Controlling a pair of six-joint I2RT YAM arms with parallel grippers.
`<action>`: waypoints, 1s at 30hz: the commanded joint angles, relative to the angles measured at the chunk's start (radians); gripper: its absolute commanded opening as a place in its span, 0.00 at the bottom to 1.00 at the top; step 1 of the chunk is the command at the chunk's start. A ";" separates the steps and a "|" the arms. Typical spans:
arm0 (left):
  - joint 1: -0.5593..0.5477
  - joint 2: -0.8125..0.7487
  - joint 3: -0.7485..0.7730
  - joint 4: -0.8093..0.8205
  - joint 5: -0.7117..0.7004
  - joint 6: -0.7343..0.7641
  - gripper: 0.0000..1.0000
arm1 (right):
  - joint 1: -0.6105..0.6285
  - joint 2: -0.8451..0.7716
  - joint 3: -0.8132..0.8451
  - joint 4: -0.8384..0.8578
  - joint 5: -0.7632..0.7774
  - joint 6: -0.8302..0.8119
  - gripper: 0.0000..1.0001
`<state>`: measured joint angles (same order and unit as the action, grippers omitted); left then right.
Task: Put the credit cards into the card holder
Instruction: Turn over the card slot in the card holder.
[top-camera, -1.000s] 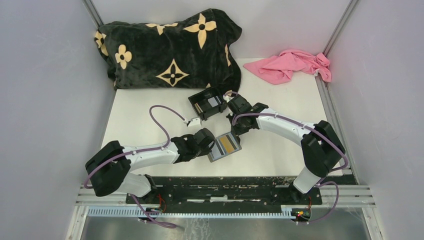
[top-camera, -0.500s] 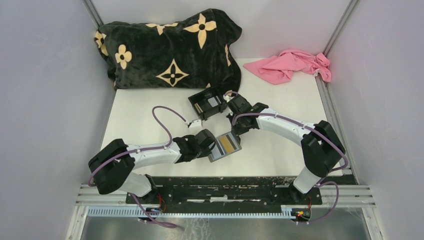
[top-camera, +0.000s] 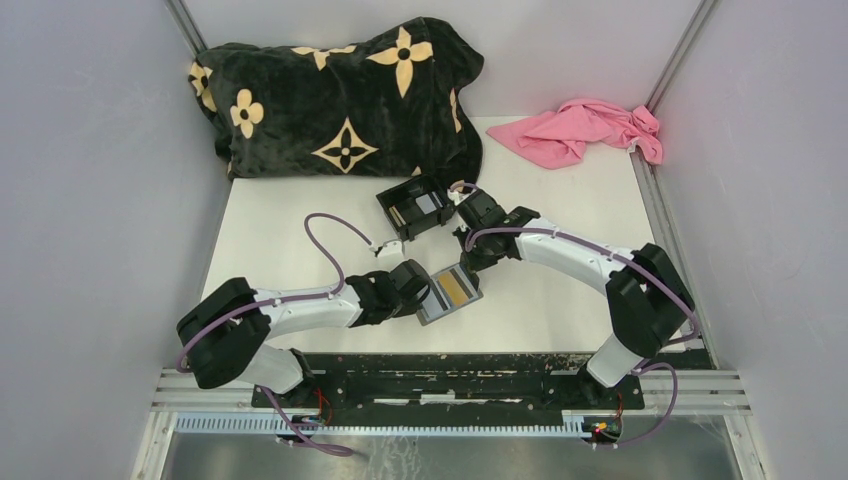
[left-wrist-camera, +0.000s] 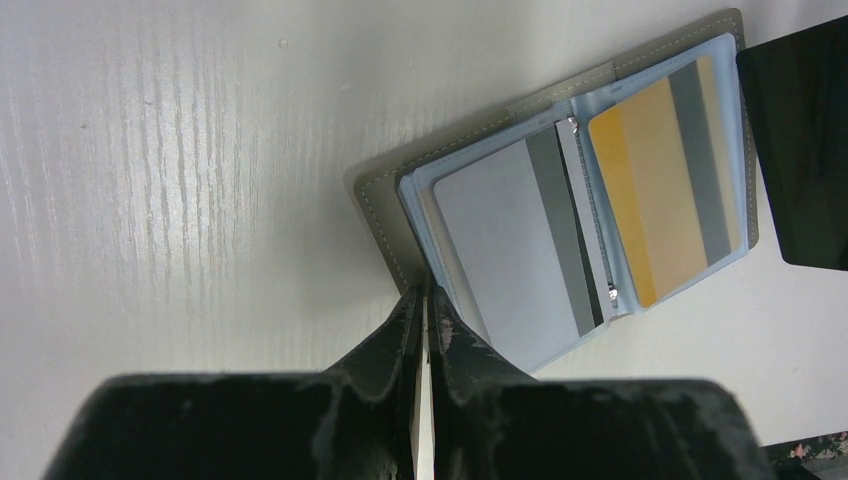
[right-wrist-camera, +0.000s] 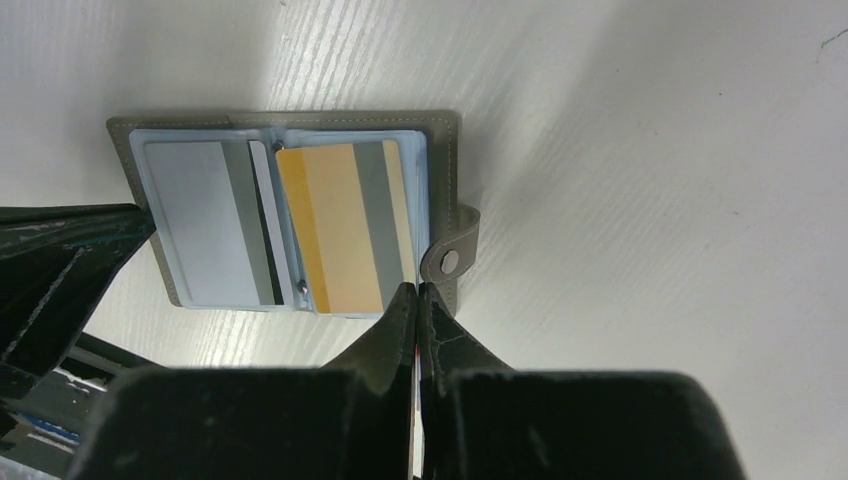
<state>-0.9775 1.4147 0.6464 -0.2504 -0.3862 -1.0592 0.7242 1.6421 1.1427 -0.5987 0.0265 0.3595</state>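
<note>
- grey bifold card holder (top-camera: 449, 294) open on white bench (top-camera: 280, 240), between both arms
- gold plastic card (right-wrist-camera: 340, 225) and silver-grey plastic card (right-wrist-camera: 200, 220) in its sleeves
- left end effector (left-wrist-camera: 424, 292) clenched at holder's edge, grasp unclear
- right end effector (right-wrist-camera: 417, 290) clenched beside clasp tab (right-wrist-camera: 450, 258)

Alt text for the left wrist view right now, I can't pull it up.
The grey card holder lies open on the white table, a silver-grey card in one sleeve and a gold card in the other. The fingers of the left gripper, pressed almost together, meet the holder's near edge.
</note>
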 joint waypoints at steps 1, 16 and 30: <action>-0.004 0.006 -0.007 0.036 -0.005 -0.042 0.10 | -0.004 -0.064 -0.010 0.024 -0.016 0.015 0.01; -0.005 0.042 0.001 0.036 0.007 -0.046 0.10 | -0.070 -0.074 -0.082 0.064 -0.053 0.001 0.01; 0.012 0.086 0.031 -0.021 -0.005 -0.013 0.10 | -0.160 -0.099 -0.155 0.170 -0.167 0.017 0.01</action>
<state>-0.9764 1.4639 0.6659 -0.2321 -0.3851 -1.0725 0.5858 1.5841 1.0111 -0.4961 -0.0906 0.3634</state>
